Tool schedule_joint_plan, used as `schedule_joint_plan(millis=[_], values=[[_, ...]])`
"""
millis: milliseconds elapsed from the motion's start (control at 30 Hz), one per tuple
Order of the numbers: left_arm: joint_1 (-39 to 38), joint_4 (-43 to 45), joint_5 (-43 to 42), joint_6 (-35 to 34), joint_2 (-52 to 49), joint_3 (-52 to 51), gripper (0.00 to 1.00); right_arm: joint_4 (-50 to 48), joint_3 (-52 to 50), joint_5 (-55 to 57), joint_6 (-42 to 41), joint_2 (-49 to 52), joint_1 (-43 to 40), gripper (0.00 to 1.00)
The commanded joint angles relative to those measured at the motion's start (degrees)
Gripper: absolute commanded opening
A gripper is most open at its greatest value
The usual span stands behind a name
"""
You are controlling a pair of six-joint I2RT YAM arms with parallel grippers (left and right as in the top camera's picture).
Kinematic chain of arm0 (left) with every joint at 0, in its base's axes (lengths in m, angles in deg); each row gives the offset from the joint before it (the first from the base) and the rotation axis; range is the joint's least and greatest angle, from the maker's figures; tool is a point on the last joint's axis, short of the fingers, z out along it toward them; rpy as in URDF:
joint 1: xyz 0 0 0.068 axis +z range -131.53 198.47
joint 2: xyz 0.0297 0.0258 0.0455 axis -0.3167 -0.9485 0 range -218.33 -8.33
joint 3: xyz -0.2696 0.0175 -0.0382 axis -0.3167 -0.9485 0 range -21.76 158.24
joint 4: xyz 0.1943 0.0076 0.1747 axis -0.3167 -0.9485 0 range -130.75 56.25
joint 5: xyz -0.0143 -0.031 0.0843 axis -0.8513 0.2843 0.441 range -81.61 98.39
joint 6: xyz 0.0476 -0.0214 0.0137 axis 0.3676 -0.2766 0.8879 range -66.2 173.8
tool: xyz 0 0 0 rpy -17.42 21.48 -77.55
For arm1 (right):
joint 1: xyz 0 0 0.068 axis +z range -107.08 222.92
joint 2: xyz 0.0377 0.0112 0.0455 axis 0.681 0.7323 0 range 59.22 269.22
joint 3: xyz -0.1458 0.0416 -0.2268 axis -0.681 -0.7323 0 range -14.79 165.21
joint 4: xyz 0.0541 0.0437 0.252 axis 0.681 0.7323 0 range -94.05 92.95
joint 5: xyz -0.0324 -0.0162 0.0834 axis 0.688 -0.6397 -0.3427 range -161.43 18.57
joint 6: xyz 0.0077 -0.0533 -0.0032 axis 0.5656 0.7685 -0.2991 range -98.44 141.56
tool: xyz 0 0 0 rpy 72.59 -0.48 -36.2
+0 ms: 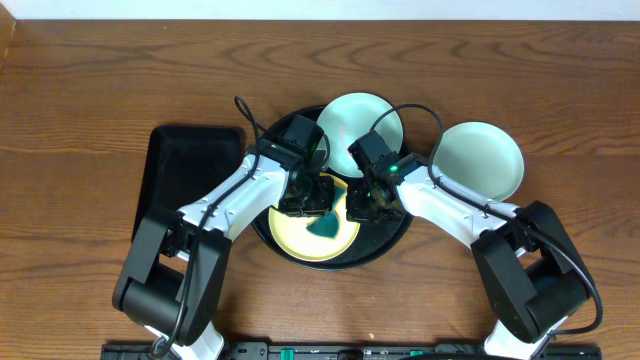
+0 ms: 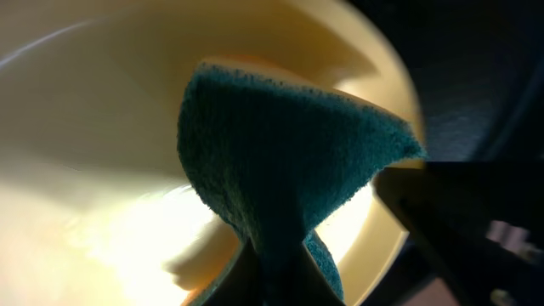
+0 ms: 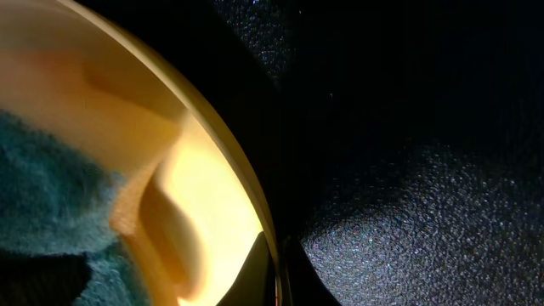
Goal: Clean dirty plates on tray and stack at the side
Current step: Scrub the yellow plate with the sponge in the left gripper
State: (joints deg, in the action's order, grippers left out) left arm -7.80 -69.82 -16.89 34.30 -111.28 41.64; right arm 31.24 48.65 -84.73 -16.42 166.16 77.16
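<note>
Both arms reach in over the round tray [image 1: 392, 240] in the middle of the tabletop [image 1: 100, 80], and the yellow plate [image 1: 295, 238] lies on the tray's front half, right under them. The left end effector [image 1: 303, 205] hangs above the plate's inner side, its fingers pinched shut on a teal sponge [image 1: 325, 229]. In the left wrist view the sponge [image 2: 280, 170] stands up folded from between the fingers, with the plate's pale bowl [image 2: 102, 153] behind it. The right end effector [image 1: 361, 208] is at the plate's right edge. From its wrist camera the yellow rim [image 3: 217, 161] runs straight down between the two fingers, so it appears clamped on the rim, with grainy black tray floor [image 3: 408, 170] on the far side. One rear mint plate [image 1: 352, 120] overlaps the tray's back rim, just behind both wrists. The other mint plate [image 1: 485, 160] rests on the tabletop just right of the tray, beside the right arm. A black rectangular tray [image 1: 190, 175] sits off to the left.
</note>
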Motion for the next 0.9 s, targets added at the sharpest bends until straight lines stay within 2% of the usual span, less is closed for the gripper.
schedule_joint_plan(millis=[0, 200, 333, 533, 867], values=[[0.04, 0.68, 0.09, 1.22, -0.72, -0.37, 0.08, 0.17, 0.96, 1.22, -0.94, 0.87, -0.46, 0.01], [0.09, -1.62, 17.77, -7.61, -0.70, -0.37, 0.07, 0.17, 0.96, 1.20, -0.94, 0.87, -0.52, 0.01], [0.09, -6.58, 25.53, -10.91, -0.66, 1.14, 0.07, 0.17, 0.96, 1.20, -0.94, 0.87, -0.52, 0.01], [0.09, -14.93, 32.48, -10.82, -0.63, 7.72, 0.07, 0.15, 0.96, 0.98, -0.92, 0.87, -0.61, 0.01], [0.81, -23.63, 33.51, -8.61, 1.40, 20.04, 0.07, 0.24, 0.96, 0.92, -0.52, 0.87, -0.61, 0.01]])
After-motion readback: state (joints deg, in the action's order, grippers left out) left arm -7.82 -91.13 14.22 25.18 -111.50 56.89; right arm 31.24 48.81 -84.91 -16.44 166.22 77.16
